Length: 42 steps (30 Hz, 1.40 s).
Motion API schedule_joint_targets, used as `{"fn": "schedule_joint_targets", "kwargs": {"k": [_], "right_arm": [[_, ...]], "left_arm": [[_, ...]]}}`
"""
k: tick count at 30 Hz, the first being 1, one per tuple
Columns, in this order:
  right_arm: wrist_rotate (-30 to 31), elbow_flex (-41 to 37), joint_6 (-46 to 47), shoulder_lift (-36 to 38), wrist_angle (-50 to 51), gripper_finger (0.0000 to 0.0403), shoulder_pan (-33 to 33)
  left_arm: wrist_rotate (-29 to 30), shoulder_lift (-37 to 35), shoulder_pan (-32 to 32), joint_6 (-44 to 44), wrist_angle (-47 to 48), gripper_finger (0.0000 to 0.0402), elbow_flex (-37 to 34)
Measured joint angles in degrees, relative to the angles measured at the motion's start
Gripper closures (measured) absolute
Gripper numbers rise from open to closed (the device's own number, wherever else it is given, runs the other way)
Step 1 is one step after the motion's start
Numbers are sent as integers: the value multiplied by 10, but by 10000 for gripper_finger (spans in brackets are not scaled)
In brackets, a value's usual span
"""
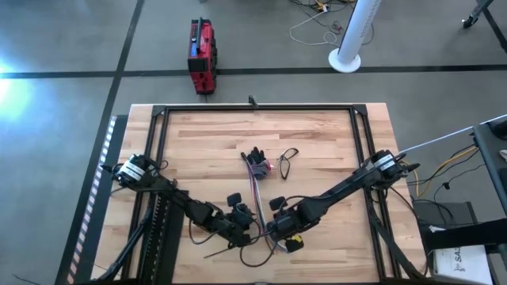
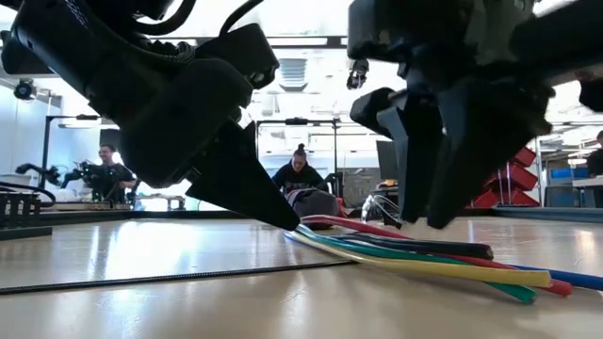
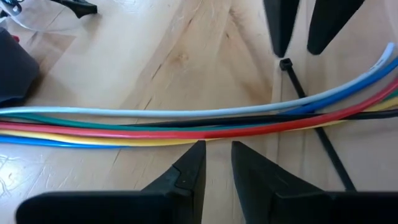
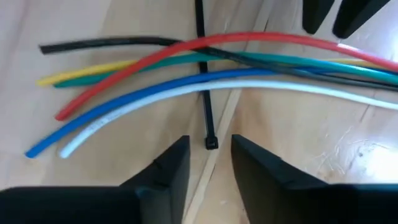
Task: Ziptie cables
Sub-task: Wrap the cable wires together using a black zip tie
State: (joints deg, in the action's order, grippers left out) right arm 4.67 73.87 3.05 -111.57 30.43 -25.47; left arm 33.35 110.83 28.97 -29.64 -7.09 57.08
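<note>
Pale wooden tabletop (image 1: 317, 150): thin black plastic ziptie (image 4: 204, 99) under the loose multicoloured cables (image 4: 205, 78), crosswise, head just ahead of the empty, parted right gripper (image 4: 209, 163); left gripper (image 3: 217, 163) opposite, likewise open.

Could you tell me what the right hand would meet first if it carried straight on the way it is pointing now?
Most likely the head end of the ziptie, which lies just ahead of the open right hand and in line with the gap. Beyond it come the cables, which cross over the strap. Depth is hard to judge.
</note>
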Motion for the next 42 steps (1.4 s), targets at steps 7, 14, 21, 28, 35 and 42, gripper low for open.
{"fn": "schedule_joint_targets", "kwargs": {"k": [7, 14, 21, 28, 35, 42], "right_arm": [[-4, -32, 0, -10, -73, 285, 3], [-8, -41, 0, -10, -73, 345, 5], [-4, -43, -1, -9, -59, 396, 6], [1, -35, 8, -2, 26, 392, 6], [-2, -39, 0, 22, 139, 402, 6], [-2, -41, -21, 27, 202, 402, 7]], "left_arm": [[1, 0, 0, -4, 0, 338, 0], [1, -1, 0, -4, -1, 338, 0], [-20, -4, 6, 20, 10, 341, 0], [-81, -48, 18, 3, 110, 342, 0], [-198, -69, 36, 4, 173, 343, 2], [-206, -69, 42, -11, 198, 343, 1]]}}
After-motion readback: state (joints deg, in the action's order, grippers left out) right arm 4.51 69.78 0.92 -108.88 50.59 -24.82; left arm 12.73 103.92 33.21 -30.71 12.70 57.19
